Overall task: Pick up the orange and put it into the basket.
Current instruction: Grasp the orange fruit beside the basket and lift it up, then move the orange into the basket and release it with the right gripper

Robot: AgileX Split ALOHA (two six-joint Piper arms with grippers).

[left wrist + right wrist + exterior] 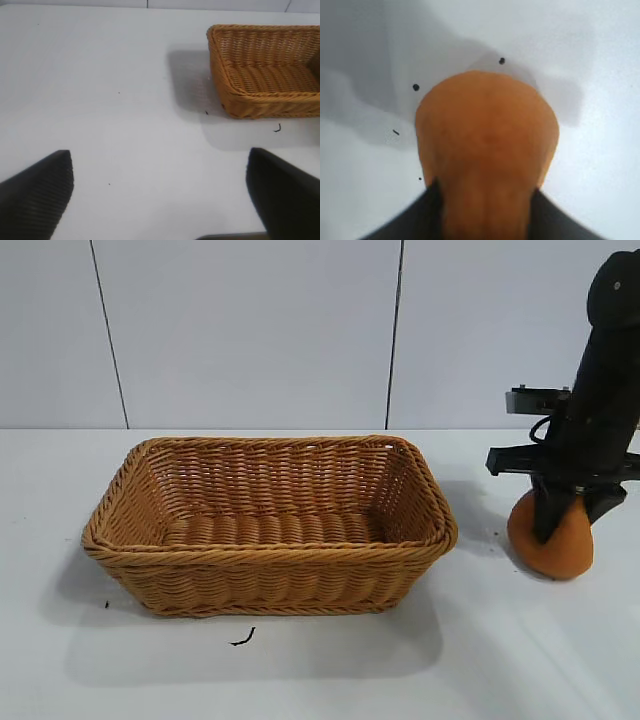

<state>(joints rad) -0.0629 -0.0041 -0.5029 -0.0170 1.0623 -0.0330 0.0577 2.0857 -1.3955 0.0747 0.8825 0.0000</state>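
Here the right gripper [562, 525] is clamped on the orange [555, 543], its dark fingers [548, 515] pressed against the fruit's sides, with the black arm rising steeply above it. In the right wrist view the orange [485, 150] fills the space between the two fingers [415, 215], squeezed narrower where they meet it and bulging wider beyond them. The orange sits low at the white bench [320, 670], well to the right of the basket [270, 585] and outside it; whether its underside touches the bench or hangs just above it cannot be told. A grey shadow lies on the bench between the orange and the basket's right wall.

The basket stands upright on the bench, a golden-brown woven rectangle with sloping sides and a braided rim, and nothing shows inside it. Just in front of the basket lies a small dark curled scrap [243, 638], and a tiny dark speck [107, 604] sits near the basket's front left corner.

The left gripper [160, 195] is out of the exterior view, well to the left of the basket [240, 95]. Its wrist view shows its two dark fingers [37, 195] set wide apart over bare bench, holding nothing, with the basket's near corner and the dark scrap [277, 128] farther off.
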